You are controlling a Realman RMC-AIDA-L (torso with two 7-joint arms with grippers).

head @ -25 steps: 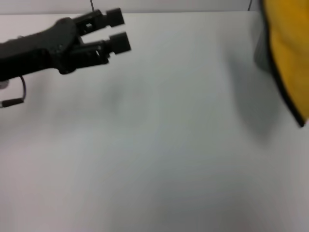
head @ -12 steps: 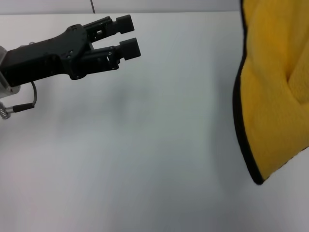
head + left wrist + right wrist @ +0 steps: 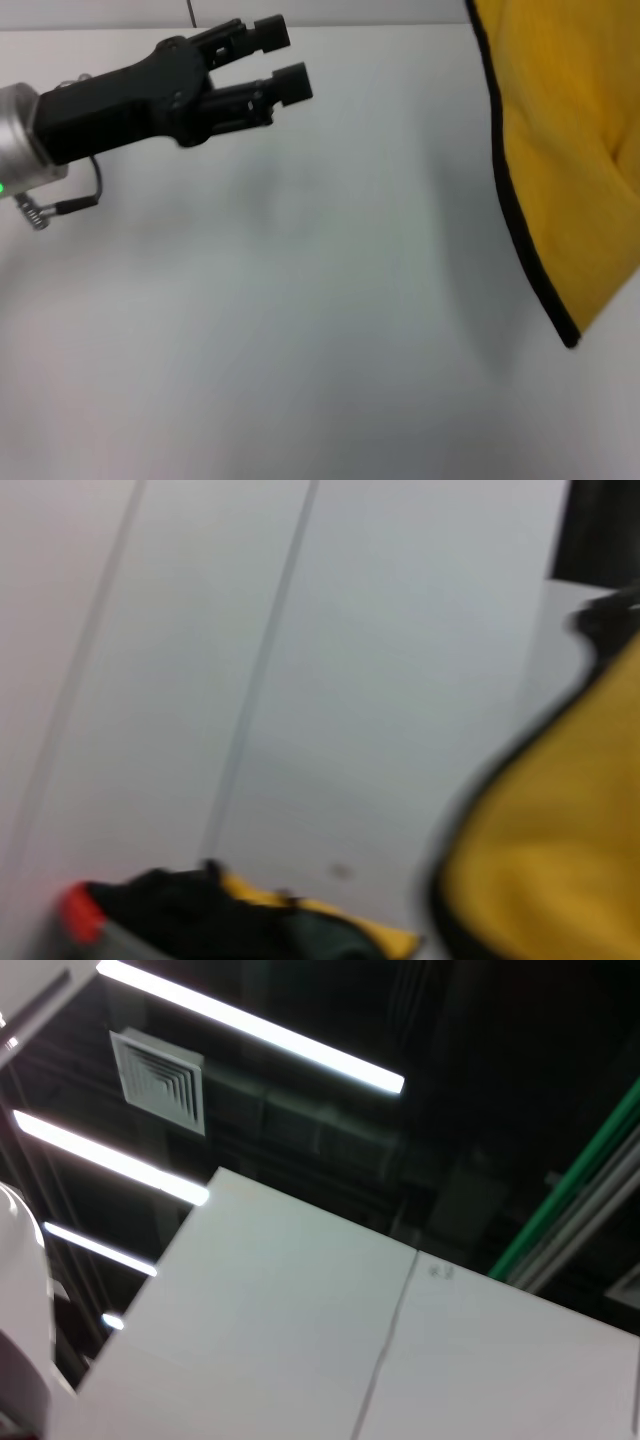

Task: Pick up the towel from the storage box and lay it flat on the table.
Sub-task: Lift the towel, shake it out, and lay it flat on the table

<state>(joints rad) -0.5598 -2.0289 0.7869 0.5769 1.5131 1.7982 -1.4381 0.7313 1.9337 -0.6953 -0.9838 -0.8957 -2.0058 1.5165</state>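
Towel (image 3: pixel 565 150): out of the box, hanging in the air at the right above the table (image 3: pixel 300 350); not yet laid flat. Left gripper (image 3: pixel 283 60): over the table's far left, fingers apart, empty. Right gripper: shut. Box: not in view.

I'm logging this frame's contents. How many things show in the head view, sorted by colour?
Yellow: 1, the towel, hanging at the right.
Black: 1, the left claw, open above the table.
White: 1, the table.
Total: 3.
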